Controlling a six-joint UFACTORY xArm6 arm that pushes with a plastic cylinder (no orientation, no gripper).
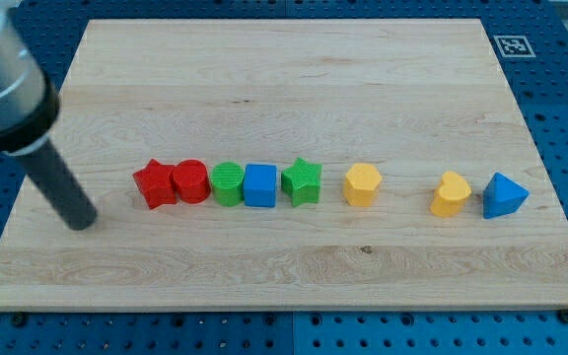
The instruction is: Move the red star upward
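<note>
The red star [154, 184] sits unmoved at the left end of the block row, touching the red cylinder [191, 181]; my tip [84, 221], a clawless rod, stands lower-left, contact pending.

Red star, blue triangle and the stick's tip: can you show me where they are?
red star [154, 184], camera view, middle of its top face.
blue triangle [504, 195], camera view, middle of its top.
my tip [84, 219], camera view, very end of the rod, left of the red star.
</note>
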